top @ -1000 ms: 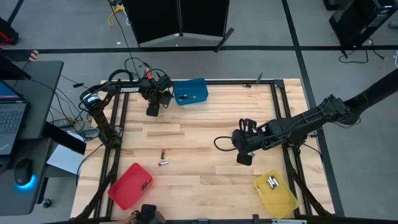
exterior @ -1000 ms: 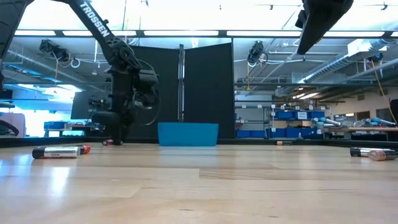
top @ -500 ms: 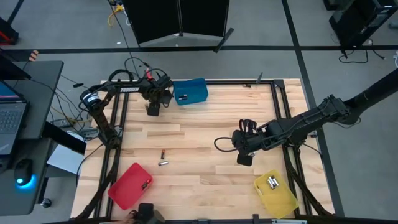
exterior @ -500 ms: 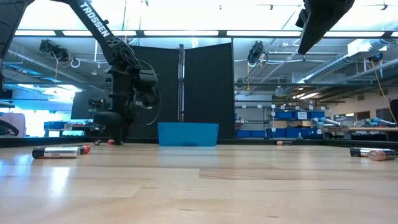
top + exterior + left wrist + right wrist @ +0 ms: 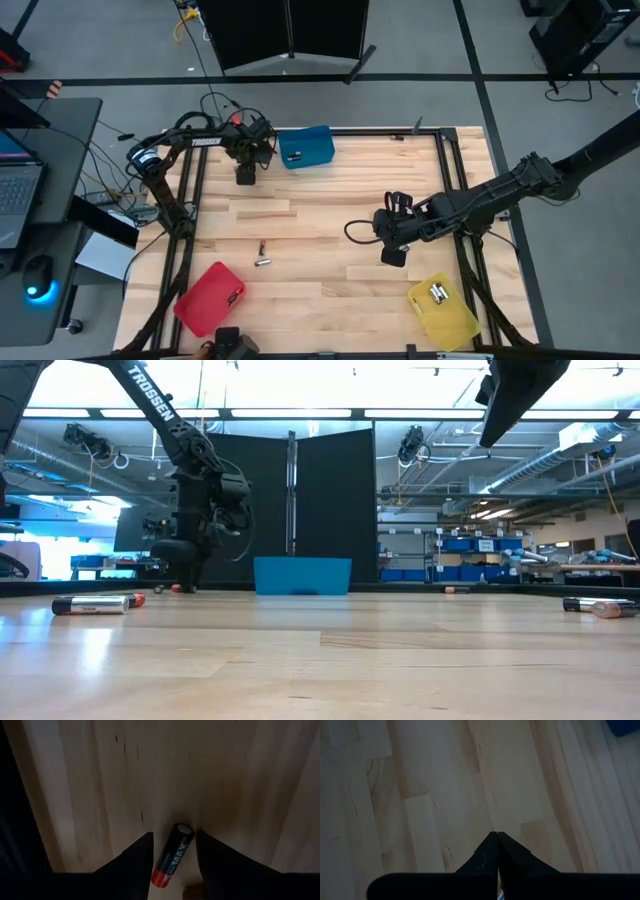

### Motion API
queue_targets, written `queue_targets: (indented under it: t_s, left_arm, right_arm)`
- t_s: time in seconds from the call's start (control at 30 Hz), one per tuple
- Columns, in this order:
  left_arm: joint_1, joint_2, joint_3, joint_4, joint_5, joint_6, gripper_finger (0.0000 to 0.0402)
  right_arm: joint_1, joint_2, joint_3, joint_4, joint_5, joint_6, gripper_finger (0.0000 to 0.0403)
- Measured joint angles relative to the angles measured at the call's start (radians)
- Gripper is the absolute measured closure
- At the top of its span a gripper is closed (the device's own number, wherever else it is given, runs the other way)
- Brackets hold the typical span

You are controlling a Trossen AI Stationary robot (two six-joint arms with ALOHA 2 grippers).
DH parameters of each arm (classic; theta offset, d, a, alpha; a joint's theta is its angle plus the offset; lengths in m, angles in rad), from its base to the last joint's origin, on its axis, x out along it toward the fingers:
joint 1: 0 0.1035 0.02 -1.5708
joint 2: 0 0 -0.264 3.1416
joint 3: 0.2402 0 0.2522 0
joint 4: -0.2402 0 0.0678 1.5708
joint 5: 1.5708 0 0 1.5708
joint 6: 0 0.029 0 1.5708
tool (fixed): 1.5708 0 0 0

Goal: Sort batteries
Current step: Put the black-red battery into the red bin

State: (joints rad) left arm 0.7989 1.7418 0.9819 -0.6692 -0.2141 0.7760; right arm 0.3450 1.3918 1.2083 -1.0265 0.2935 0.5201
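My left gripper (image 5: 245, 176) (image 5: 173, 845) is open and low over the table's far-left part, beside the blue bin (image 5: 307, 147). A black battery with a red end (image 5: 173, 854) lies flat on the wood between its two fingers, lengthwise along the gap. The low view shows this gripper (image 5: 185, 584) down at the tabletop. Two more batteries (image 5: 263, 255) lie side by side on the left-middle of the table, seen close in the low view (image 5: 92, 604). My right gripper (image 5: 393, 257) (image 5: 497, 836) is shut, hovering above bare wood right of centre. My left gripper comes from above, pointing down, with one finger (image 5: 141, 851) on each long side of the black battery's body (image 5: 176, 851). The battery lies on the table. Whether the fingers touch it, I cannot tell.
A red bin (image 5: 212, 298) sits at the near-left and a yellow bin (image 5: 445, 312) at the near-right, each with batteries inside. The low view shows more batteries (image 5: 592, 605) at the right. Open wood lies between the arms. Cables hang off the far-left corner.
My left gripper has shifted a little toward the table's far-left corner, staying low at the tabletop.
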Motion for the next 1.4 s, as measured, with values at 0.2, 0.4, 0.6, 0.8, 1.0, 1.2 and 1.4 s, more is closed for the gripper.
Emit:
queue_targets:
  t_s: [0.2,0.4,0.6,0.8,1.0,1.2,1.4]
  left_arm:
    - [-0.002,-0.002,-0.021,0.008,0.008,-0.020,0.0307]
    - [-0.040,0.002,0.020,-0.022,-0.022,-0.079,0.0360]
    - [-0.098,-0.053,0.085,-0.096,-0.003,-0.157,0.0360]
    - [-0.179,-0.166,0.113,-0.210,0.105,-0.330,0.0360]
    - [-0.329,-0.326,0.114,-0.322,0.130,-0.556,0.0360]
    - [-0.517,-0.462,0.115,-0.437,0.157,-0.865,0.0360]
    - [-0.740,-0.552,0.095,-0.487,0.125,-1.209,0.0360]
  right_arm:
    - [0.000,0.000,0.000,0.000,0.000,0.000,0.0392]
    - [0.000,0.000,0.000,0.001,0.015,-0.029,0.0392]
    - [0.000,0.000,-0.005,0.012,0.080,-0.064,0.0395]
    - [-0.039,-0.001,-0.117,0.203,0.109,-0.160,0.0396]
    - [-0.143,0.000,-0.300,0.617,0.054,-0.293,0.0397]
    - [-0.324,0.001,-0.393,0.959,0.035,-0.370,0.0397]
    - [-0.556,0.049,-0.302,0.962,-0.046,-0.520,0.0397]
